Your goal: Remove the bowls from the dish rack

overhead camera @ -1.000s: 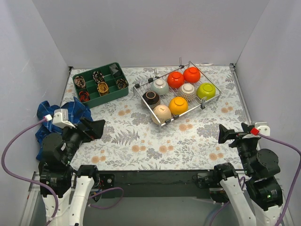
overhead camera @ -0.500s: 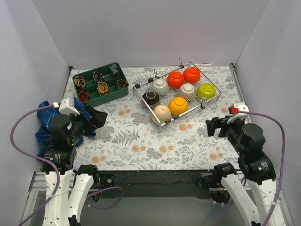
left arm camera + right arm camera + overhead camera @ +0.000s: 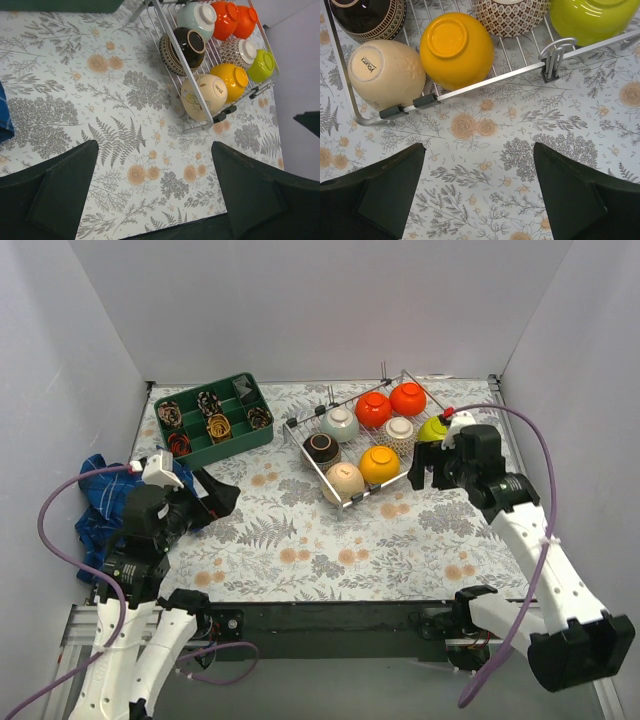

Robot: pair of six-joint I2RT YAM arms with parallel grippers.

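The silver wire dish rack [image 3: 390, 487] stands at the back right and holds eight bowls: two red-orange [image 3: 373, 408], lime green [image 3: 433, 428], orange-yellow [image 3: 379, 464], beige [image 3: 344, 480], dark brown [image 3: 322, 448], pale grey-green [image 3: 339, 423] and white lattice [image 3: 400, 433]. My right gripper [image 3: 422, 468] is open and empty, just outside the rack's front rail [image 3: 520, 70], near the lime green bowl [image 3: 590, 20] and orange-yellow bowl [image 3: 455, 47]. My left gripper [image 3: 215, 495] is open and empty above the floral table at the left, apart from the rack [image 3: 197, 107].
A dark green divided tray [image 3: 232, 450] with small patterned items sits at the back left. A blue cloth [image 3: 100, 495] lies at the left edge beside the left arm. White walls close the table on three sides.
My right arm has reached forward and left from the near right corner to the rack's front rail. My left gripper has shifted slightly down and to the right. Both stay open.
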